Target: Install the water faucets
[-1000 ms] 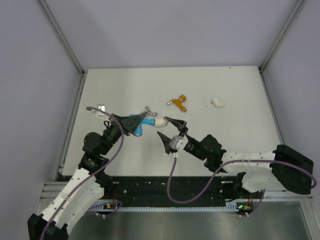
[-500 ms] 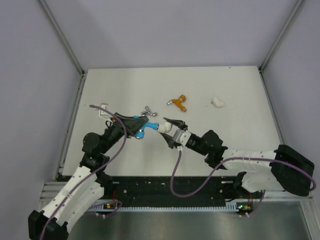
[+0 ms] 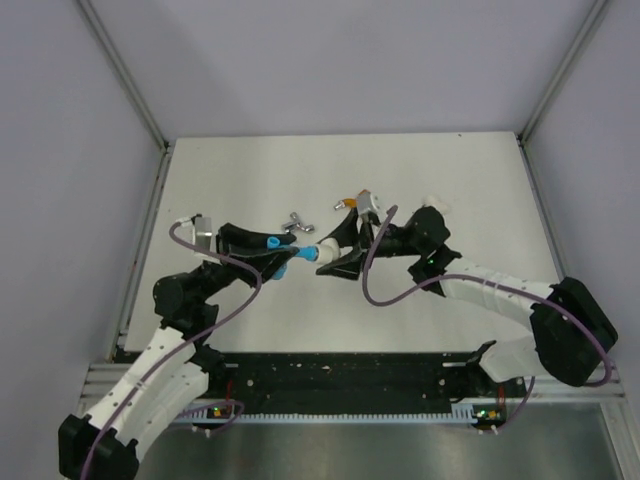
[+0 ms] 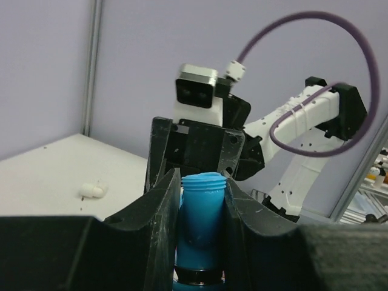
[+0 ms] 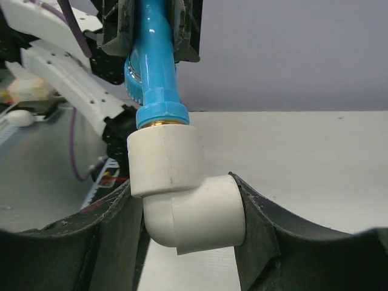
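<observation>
Left hand (image 3: 284, 252) is clamped tight on the bright blue plastic faucet (image 3: 303, 254). In the left wrist view both black fingers press against the blue body, with its threaded end poking out past the fingertips. The right hand (image 3: 329, 256) is facing it from the other side and is gripping a white plastic elbow fitting (image 5: 182, 194). In the right wrist view the elbow sits wedged between the two black fingers, touching both. The blue faucet's collar sits right at the elbow's upper opening, with a thin brass-coloured ring showing where they meet, so the two parts are joined end to end. The pair is held up off the white table (image 3: 250, 170), roughly mid-table between the two arms. The silver metal faucet (image 3: 294, 220) lies on the table just behind the joined parts. The orange faucet (image 3: 346, 203) is a bit further back and to the right, partly hidden behind the right wrist, so I can't really tell how it's lying. A second small white elbow fitting (image 4: 92, 190) lies on its own on the table, well apart from the rest.
</observation>
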Action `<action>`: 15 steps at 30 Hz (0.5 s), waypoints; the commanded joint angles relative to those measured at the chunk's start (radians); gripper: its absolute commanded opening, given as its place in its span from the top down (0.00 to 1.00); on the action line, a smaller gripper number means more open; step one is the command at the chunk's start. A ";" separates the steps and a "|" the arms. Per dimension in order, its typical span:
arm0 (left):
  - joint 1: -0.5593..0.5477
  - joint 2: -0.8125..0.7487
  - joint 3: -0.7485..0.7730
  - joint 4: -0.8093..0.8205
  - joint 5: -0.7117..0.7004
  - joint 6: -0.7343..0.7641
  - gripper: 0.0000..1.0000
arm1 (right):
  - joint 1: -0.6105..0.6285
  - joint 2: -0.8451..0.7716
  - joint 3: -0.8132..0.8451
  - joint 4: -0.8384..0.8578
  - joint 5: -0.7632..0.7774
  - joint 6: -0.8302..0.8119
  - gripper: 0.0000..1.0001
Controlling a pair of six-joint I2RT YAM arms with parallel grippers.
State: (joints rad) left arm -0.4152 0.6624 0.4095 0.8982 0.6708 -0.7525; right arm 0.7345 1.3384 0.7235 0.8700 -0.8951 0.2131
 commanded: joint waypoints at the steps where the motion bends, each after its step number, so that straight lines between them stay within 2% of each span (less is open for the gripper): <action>1: -0.020 -0.078 0.029 0.118 0.144 0.116 1.00 | -0.018 -0.004 0.093 -0.122 -0.061 0.240 0.56; 3: -0.020 -0.131 0.000 0.053 0.066 0.148 1.00 | -0.020 -0.059 0.086 -0.262 0.069 0.125 0.42; 5: -0.020 -0.177 -0.020 -0.039 -0.044 0.151 1.00 | -0.020 -0.108 0.082 -0.377 0.166 -0.002 0.33; 8: -0.020 -0.237 -0.050 -0.148 -0.216 0.107 1.00 | -0.020 -0.206 0.021 -0.395 0.350 -0.139 0.22; 11: -0.020 -0.257 -0.057 -0.237 -0.321 0.029 1.00 | -0.012 -0.292 -0.096 -0.248 0.455 -0.207 0.21; 15: -0.020 -0.238 -0.020 -0.382 -0.375 -0.092 1.00 | 0.083 -0.350 -0.290 0.103 0.567 -0.444 0.19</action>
State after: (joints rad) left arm -0.4339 0.4107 0.3580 0.6479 0.4229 -0.7151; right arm 0.7418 1.0298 0.5610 0.6716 -0.4984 0.0147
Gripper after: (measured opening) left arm 0.341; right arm 0.791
